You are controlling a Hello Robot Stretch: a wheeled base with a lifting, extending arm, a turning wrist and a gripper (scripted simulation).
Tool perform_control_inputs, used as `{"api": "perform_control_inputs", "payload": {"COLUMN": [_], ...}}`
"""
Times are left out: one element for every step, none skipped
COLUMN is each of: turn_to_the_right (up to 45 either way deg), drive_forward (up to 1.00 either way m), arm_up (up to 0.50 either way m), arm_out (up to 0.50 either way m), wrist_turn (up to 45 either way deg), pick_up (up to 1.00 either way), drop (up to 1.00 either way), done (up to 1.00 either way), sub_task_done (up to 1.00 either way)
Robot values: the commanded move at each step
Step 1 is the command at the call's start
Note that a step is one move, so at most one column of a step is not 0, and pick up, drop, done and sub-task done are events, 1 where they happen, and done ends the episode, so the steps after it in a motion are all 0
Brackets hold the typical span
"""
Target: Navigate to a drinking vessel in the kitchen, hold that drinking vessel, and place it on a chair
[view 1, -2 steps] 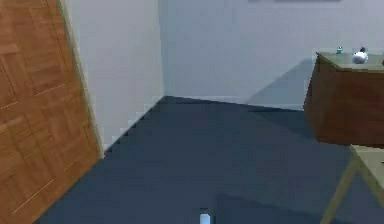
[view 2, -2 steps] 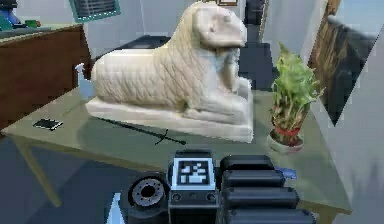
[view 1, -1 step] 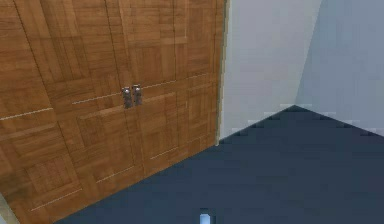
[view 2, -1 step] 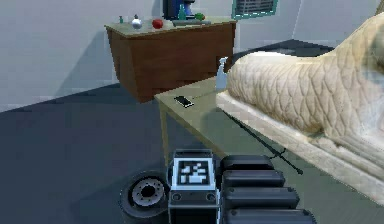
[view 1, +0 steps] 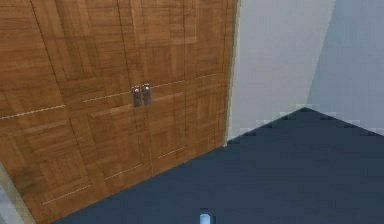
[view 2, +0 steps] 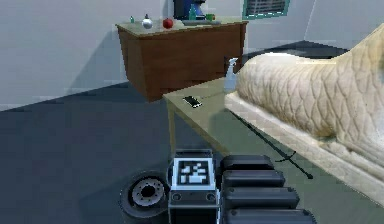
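Small grey object [view 2: 147, 20] (vessel? cannot tell) upright on wooden cabinet [view 2: 185, 60], left end.

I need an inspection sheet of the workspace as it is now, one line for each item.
surface: low green table under a large cream scaly statue.
job's things: nothing seen.
clutter: spray bottle, small dark flat thing and long dark rod on the table; small things on a wooden cabinet.
gripper: dark body at the arm side view's bottom; cannot tell whether it holds anything.
cables: nothing seen.
surroundings: wooden double doors, dark blue floor.
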Motion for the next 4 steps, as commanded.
{"api": "perform_control_inputs", "payload": {"turn_to_the_right": [0.0, 0.0, 0.0, 0.0], "drive_forward": [0.0, 0.0, 0.0, 0.0], "arm_up": [0.0, 0.0, 0.0, 0.0], "arm_out": [0.4, 0.0, 0.0, 0.0], "wrist_turn": [0.0, 45.0, 45.0, 45.0], "pick_up": [0.0, 0.0, 0.0, 0.0], "drop": [0.0, 0.0, 0.0, 0.0], "done": [0.0, 0.0, 0.0, 0.0], "sub_task_done": [0.0, 0.0, 0.0, 0.0]}}
